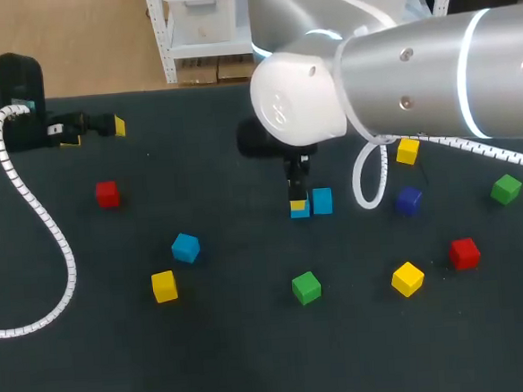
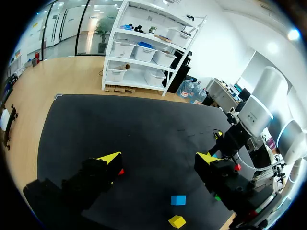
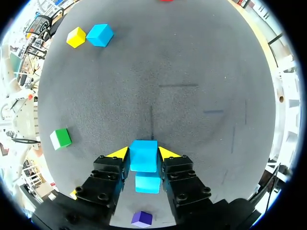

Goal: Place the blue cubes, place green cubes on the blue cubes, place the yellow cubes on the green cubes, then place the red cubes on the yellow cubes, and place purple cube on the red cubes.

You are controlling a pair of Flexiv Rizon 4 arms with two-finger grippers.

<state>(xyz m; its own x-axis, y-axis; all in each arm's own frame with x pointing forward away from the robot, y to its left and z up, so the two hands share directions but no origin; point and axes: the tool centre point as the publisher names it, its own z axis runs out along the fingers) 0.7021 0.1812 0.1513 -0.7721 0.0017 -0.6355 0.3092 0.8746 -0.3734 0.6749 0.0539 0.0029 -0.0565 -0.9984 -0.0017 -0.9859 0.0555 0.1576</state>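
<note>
My right gripper (image 1: 297,197) (image 3: 143,154) is shut on a blue cube (image 1: 299,209) (image 3: 144,155) low over the middle of the dark mat. A second blue cube (image 1: 322,201) (image 3: 147,183) lies right beside the held one, on the wrist's side. A third blue cube (image 1: 185,248) (image 2: 178,200) (image 3: 100,34) lies further left, near a yellow cube (image 1: 164,286) (image 2: 177,221) (image 3: 76,37). The purple cube (image 1: 408,200) (image 3: 142,219) sits to the right, under my right arm. My left gripper (image 1: 95,131) (image 2: 158,158) hangs open and empty at the far left back.
Scattered on the mat (image 1: 255,358) are red cubes (image 1: 107,194) (image 1: 464,254), green cubes (image 1: 306,288) (image 1: 506,189) and yellow cubes (image 1: 407,278) (image 1: 407,151). A white cable (image 1: 39,220) of my left arm loops across the left side.
</note>
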